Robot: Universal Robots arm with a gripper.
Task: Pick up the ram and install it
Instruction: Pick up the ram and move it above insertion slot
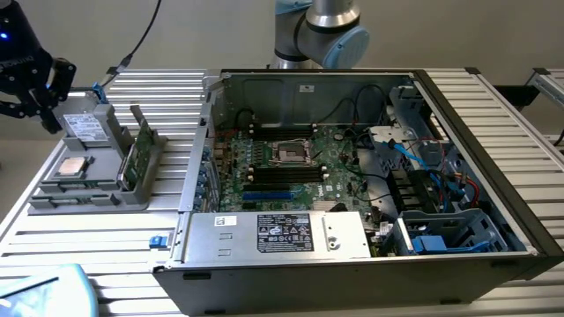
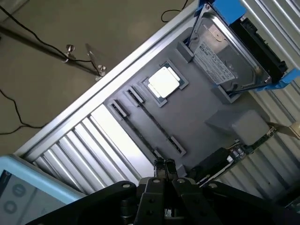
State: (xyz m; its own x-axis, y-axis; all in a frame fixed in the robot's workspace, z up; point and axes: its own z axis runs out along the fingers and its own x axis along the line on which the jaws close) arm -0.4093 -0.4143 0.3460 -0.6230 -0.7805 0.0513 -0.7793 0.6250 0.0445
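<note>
Beneath the hand (image 2: 164, 165): tray (image 2: 197, 119), processor (image 2: 164, 82), drive (image 2: 226, 55).

Robotics lab; opened computer case (image 1: 352, 282)

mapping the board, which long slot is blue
The long slot closest to the silver power supply; the other slots farther back are black.

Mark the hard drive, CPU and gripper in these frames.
hard drive (image 2: 219, 58): wrist view, on its white label.
CPU (image 2: 164, 80): wrist view, centre of its metal lid.
gripper (image 2: 164, 164): wrist view, where its shut fingertips meet.
</note>
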